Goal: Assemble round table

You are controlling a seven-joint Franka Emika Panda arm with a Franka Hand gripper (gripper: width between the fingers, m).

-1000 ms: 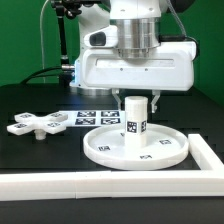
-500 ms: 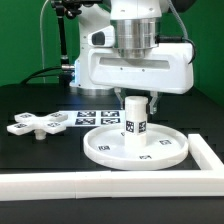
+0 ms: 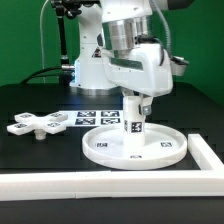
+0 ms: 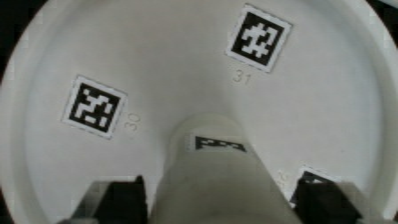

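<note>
We have the short white cylindrical plastic post (image 3: 134,128) standing upright at the centre of the large white rimmed round plastic disc (image 3: 100,150). Its long axis is vertical and runs straight up into the gripper (image 3: 134,104), which sits directly above it. The gripper is pinching the post's upper part from two sides. In the wrist view the dark fingertips (image 4: 121,196) flank the post, with the disc's tagged floor beneath. We judge the coming move to be the release of the post, so the axis should be kept plumb over the disc's centre. How deep it sits we cannot tell. The small white cross-shaped plastic piece (image 3: 35,124) lies well apart on the black desk (image 3: 40,155), toward the exterior view's left. The marker board (image 3: 88,117) lies just behind the disc, and the long white border rail (image 3: 100,188) runs along the front.
</note>
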